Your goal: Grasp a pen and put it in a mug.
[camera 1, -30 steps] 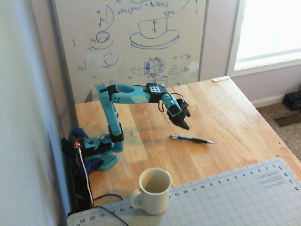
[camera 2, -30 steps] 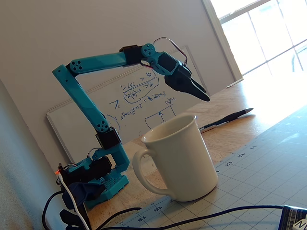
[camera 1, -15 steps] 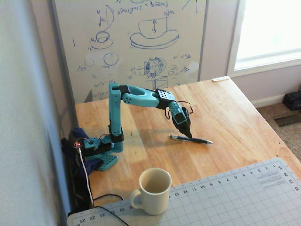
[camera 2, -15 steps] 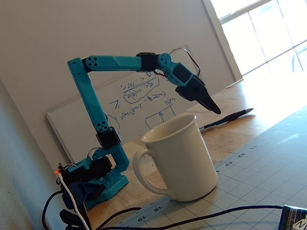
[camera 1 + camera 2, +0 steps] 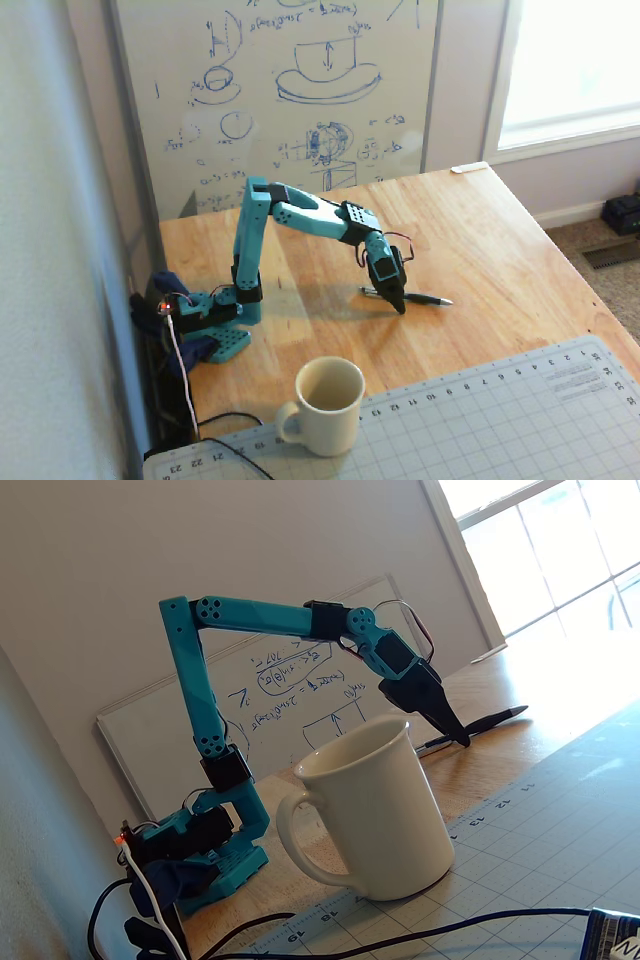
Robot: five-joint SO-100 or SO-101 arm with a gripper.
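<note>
The dark pen (image 5: 425,298) lies flat on the wooden table, right of the arm's base; in the other fixed view it shows behind the mug (image 5: 495,718). My gripper (image 5: 399,303) points down at a slant onto the pen's middle, with the pen sticking out on both sides. Its dark fingers look pressed together around the pen, and the tip shows in the other fixed view (image 5: 463,741). The cream-white mug (image 5: 325,405) stands upright and empty at the front, handle to the left, at the edge of the cutting mat. It fills the foreground of the other fixed view (image 5: 375,815).
A grey gridded cutting mat (image 5: 500,420) covers the table's front right. A whiteboard (image 5: 300,90) leans against the wall behind the arm. The teal arm base (image 5: 215,325) is clamped at the table's left edge, with cables (image 5: 185,390) trailing to the front.
</note>
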